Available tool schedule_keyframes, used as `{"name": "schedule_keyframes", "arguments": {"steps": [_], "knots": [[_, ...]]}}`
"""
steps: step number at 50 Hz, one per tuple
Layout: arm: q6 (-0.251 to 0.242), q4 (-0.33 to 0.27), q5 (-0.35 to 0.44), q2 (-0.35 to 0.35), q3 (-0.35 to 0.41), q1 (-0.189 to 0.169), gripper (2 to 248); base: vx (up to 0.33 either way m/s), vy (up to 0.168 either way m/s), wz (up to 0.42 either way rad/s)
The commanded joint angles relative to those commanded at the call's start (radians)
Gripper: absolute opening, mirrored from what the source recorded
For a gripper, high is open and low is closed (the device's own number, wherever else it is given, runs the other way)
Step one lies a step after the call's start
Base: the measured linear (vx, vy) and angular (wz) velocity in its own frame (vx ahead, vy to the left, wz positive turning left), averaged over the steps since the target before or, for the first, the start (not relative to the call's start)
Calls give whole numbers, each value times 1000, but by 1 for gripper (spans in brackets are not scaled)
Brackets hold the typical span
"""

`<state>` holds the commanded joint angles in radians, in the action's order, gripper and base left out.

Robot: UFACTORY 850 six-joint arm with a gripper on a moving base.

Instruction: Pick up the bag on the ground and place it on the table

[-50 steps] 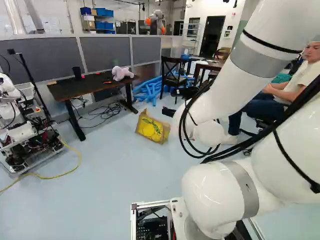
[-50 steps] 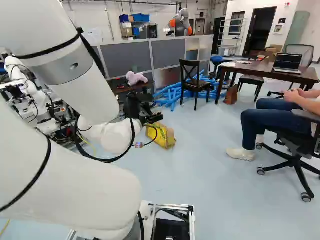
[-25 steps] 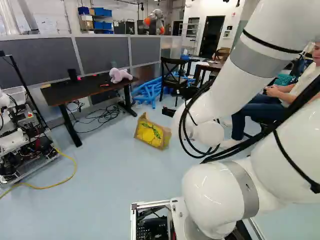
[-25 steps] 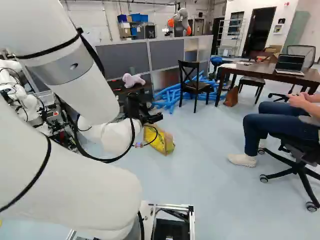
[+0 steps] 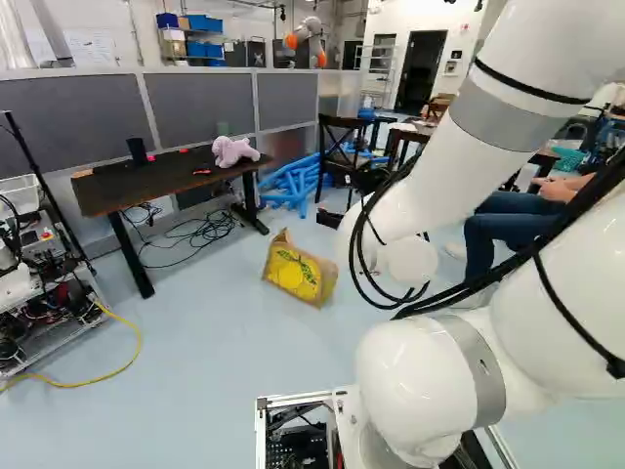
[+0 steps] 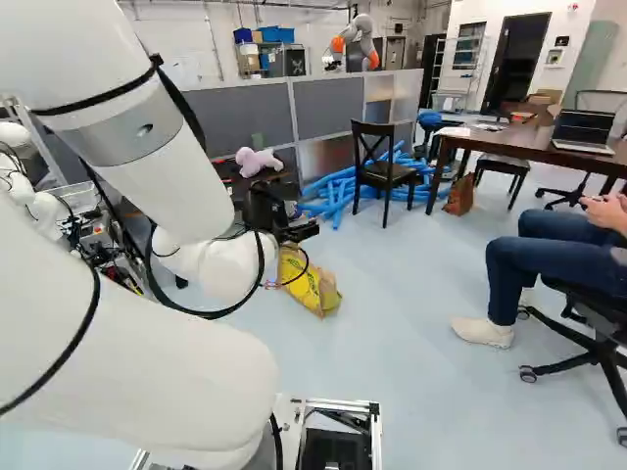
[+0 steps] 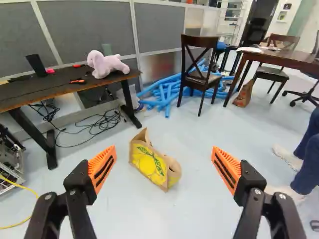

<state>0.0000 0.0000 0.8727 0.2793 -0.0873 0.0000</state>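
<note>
- One paper bag (image 7: pixel 154 166) sat on the floor in the wrist view, ahead of the gripper (image 7: pixel 164 148) and apart from it, slightly left of the line midway between its fingers. The jaws stood wide apart, holding nothing; their orange pads (image 7: pixel 102 168) were ribbed. The bag's long side slanted from far left to near right, so the grasp likely called for moving forward and down, slightly left, and turning to close across the narrow width.
- In the left base view, the bag lay left of the smooth white arm (image 5: pixel 430 386), near side of a dark desk (image 5: pixel 122 186) bearing a fluffy toy (image 5: pixel 234 151). Its brown paper looked creased around a yellow panel.
- In the right base view, the gripper partly hid the bag. A wooden table (image 6: pixel 519 139) stood far right; which surface was meant, I could not tell.
</note>
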Motion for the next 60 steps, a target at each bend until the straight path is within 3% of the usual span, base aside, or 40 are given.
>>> {"name": "schedule_keyframes", "arguments": {"steps": [60], "knots": [[0,0,0,0,0,0,247,207,-30,141]]}}
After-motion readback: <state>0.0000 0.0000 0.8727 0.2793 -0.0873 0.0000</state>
